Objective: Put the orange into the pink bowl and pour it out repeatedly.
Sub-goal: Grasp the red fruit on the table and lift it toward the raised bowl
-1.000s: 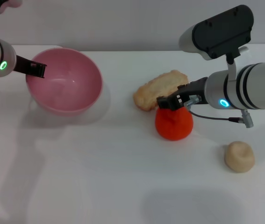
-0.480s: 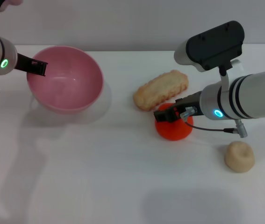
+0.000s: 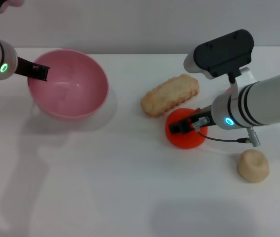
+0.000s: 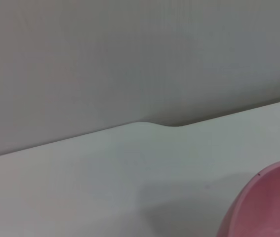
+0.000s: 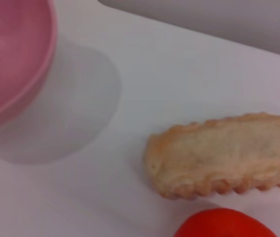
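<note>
No writing or brand marks can be read on anything you have in view. In the head view your right gripper [image 3: 181,127] sits low over the orange [image 3: 184,138], its dark fingers laid across the fruit's top; whether they are clenched on it or released cannot be told from here. The orange rests on the white counter [image 3: 130,187], right of centre, just in front of a tan, ridged bread-like piece [image 3: 170,95] that it nearly touches. A small tan lump [image 3: 253,165] lies apart on the counter, nearer you and to the right. Your left gripper [image 3: 37,72] is at the left rim of the pink bowl [image 3: 68,84], which stands upright at the far left; whether its fingers grasp the rim cannot be told. The right wrist view adds a close look at the bread piece [image 5: 226,153], with a sliver of the orange [image 5: 223,224] and part of the bowl [image 5: 11,54], but shows no fingers. The left wrist view gives only bare counter [image 4: 105,182], a grey wall and an edge of the bowl [image 4: 265,207].
</note>
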